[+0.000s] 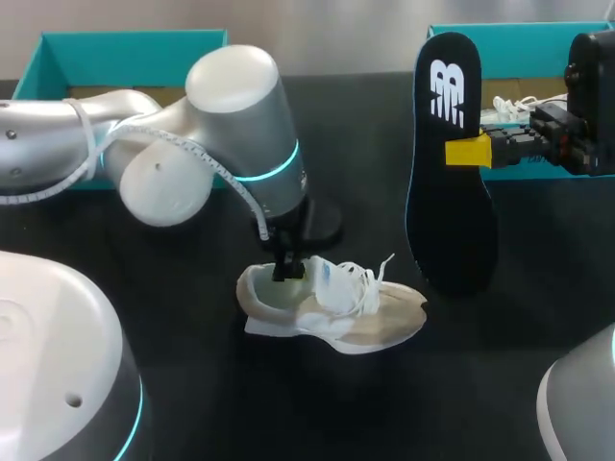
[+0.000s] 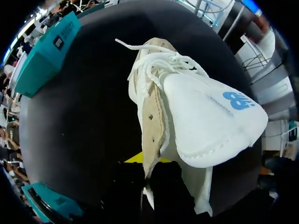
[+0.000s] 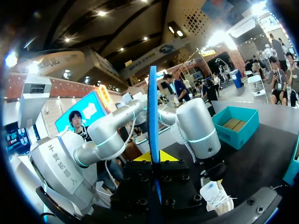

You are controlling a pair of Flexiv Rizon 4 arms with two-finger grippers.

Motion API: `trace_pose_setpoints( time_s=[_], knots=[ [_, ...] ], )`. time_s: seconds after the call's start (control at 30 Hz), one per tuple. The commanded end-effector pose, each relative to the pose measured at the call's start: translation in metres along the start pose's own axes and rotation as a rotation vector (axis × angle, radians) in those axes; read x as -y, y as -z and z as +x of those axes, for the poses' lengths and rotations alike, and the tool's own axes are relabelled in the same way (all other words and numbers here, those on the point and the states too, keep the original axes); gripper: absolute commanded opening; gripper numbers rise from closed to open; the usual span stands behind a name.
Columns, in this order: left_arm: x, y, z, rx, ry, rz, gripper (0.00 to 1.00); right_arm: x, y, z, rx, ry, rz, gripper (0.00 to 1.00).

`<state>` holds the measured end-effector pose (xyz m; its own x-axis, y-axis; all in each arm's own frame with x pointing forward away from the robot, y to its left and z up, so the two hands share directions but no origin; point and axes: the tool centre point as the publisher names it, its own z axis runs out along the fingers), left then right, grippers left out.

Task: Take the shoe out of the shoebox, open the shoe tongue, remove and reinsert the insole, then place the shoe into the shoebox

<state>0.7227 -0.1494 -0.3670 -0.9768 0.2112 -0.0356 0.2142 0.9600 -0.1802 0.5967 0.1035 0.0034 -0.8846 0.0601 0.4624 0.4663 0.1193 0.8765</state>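
Left tool [image 1: 288, 271] lowered, clamped, right tool [image 1: 470, 151] raised, clamped

shoe [image 1: 332, 312] on table [image 1: 211, 403], ahead of left gripper [image 1: 286, 271] pinching its side rim | insole [image 1: 450, 211] upright in right gripper [image 1: 469, 151] (apart from shoe) | left shoebox [image 1: 125, 43], right shoebox [image 1: 519, 31] beyond their grippers

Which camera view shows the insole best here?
Head view: the insole shows its whole dark face, upright in the right claw. The right wrist view sees it only edge-on; the left wrist view misses it.
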Motion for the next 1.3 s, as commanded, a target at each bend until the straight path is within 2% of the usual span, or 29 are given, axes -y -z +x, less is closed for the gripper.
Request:
trace_pose_setpoints(
  time_s=[0.03,0.17,0.27,0.33,0.47,0.87,0.93,1.13,1.3],
  knots=[
    [-0.008,0.029,0.010,0.029,-0.080,0.019,0.00,-0.001,-0.002,-0.002,-0.002,-0.001,0.003,0.00],
    [-0.005,0.044,0.013,0.088,-0.244,0.043,0.00,-0.001,-0.002,-0.002,-0.002,-0.001,0.003,0.00],
    [-0.003,0.055,0.015,0.120,-0.462,0.064,0.00,-0.001,-0.002,-0.002,-0.002,-0.001,0.003,0.00],
    [-0.002,0.062,0.018,0.193,-0.596,0.039,0.00,-0.001,-0.002,-0.002,-0.002,-0.001,0.003,0.00],
    [-0.006,0.076,0.026,0.278,-0.852,0.080,0.00,-0.001,-0.002,-0.002,-0.002,-0.001,0.003,0.00],
    [-0.006,0.076,0.026,0.278,-0.852,0.080,0.00,-0.001,-0.002,-0.002,-0.002,-0.001,0.003,0.00],
    [-0.002,0.080,0.023,0.247,-0.990,0.140,0.00,-0.001,-0.002,-0.002,-0.002,-0.001,0.003,0.00],
    [0.000,0.091,0.024,0.193,-1.174,0.109,0.00,-0.001,-0.002,-0.002,-0.002,-0.001,0.003,0.00],
    [0.001,0.085,0.028,0.128,-1.236,0.105,0.00,-0.001,-0.002,-0.002,-0.002,-0.001,0.003,0.00]
  ],
)
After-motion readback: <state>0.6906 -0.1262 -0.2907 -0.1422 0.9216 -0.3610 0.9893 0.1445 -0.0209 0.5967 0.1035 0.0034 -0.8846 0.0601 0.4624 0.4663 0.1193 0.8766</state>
